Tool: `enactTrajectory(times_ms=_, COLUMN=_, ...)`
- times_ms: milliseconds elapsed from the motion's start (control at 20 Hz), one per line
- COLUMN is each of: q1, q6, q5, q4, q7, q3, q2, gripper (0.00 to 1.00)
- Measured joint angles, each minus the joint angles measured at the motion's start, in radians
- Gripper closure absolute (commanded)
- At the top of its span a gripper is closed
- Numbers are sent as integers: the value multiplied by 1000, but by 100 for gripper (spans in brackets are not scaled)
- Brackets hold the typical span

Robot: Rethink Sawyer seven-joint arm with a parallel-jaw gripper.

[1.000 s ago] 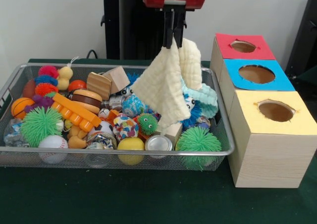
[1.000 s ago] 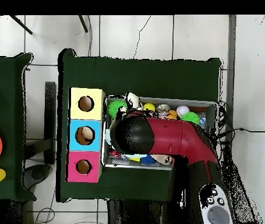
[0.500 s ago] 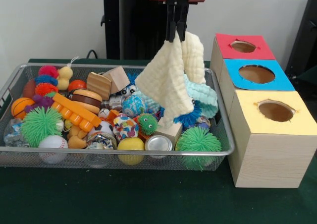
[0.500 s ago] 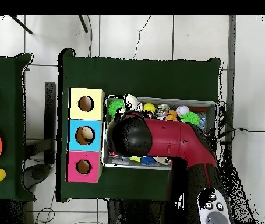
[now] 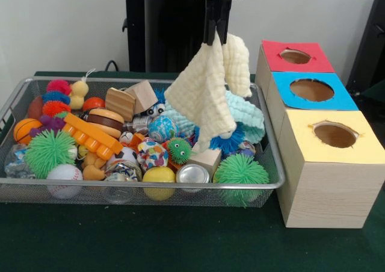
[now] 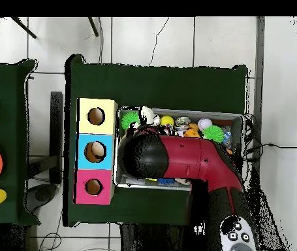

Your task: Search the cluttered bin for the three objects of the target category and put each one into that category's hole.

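End effector [image 5: 216,36] at top centre clamped on corner of cream cloth [image 5: 204,97], which hung over bin [image 5: 271,163] right half. Risk: thin corner pinch could slip; lower hem near clutter could snag during transfer to holes.

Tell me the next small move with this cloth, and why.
Probably keep lifting a little: the tool is shut on the yellow cloth, but its lower corner hangs down among the toys in the wire bin, so moving sideways toward the boxes could drag it.

Green-covered table [image 5: 150,236], wire bin [image 5: 36,191], three-holed wooden box [image 5: 328,191] beside it
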Motion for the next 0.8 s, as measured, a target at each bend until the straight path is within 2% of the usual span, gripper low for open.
enactTrajectory(times_ms=800, q1=0, q6=0, q5=19, q4=22, q7=0, q3=-5, q2=-12, gripper=100)
